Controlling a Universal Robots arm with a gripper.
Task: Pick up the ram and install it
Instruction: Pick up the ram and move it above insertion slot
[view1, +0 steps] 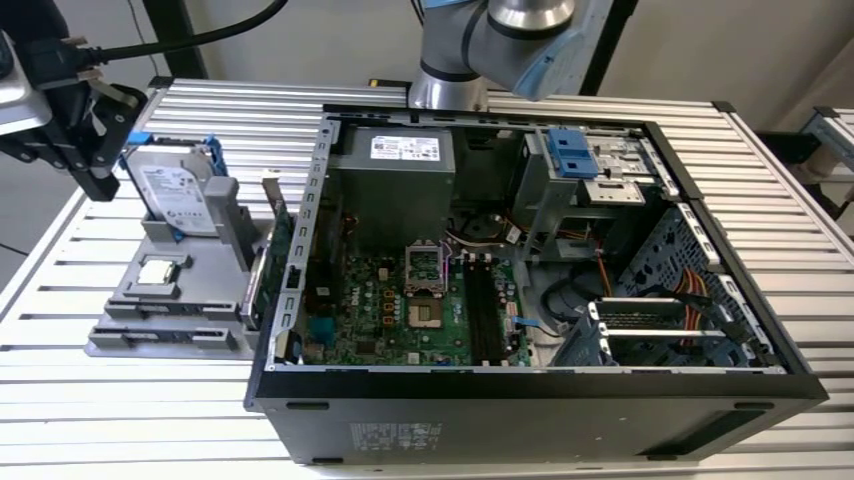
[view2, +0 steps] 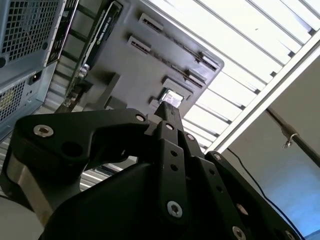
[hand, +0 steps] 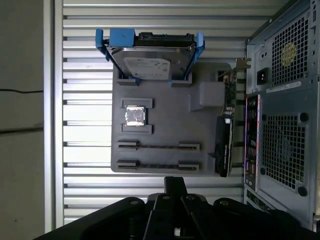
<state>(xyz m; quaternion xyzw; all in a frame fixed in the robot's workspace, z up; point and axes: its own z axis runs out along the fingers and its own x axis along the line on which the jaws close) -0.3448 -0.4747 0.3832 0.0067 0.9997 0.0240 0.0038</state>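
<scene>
Ribbed aluminium table (view1: 134, 420); open steel computer case (view1: 534, 430) on the exterior view's right; grey moulded holder (view1: 140, 347) at left, carrying a blue-framed hard drive (view1: 174, 190), the ram (hand: 157, 146), a thin dark stick edge-up between clips, and a square silver chip (view1: 158, 270). Upper left, pincer (view1: 100, 185) pressed together, empty.

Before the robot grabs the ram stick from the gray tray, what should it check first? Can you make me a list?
1. Ram sitting in its tray holder: ok, it lies between the clips.
2. Gripper near the gray tray: ok, hanging above, not touching the ram.
3. Hard drive and graphics card clear of the ram: ok, both stand apart from it.
4. Computer case open: ok, the motherboard shows.
5. Memory slots free: cannot tell.
</scene>
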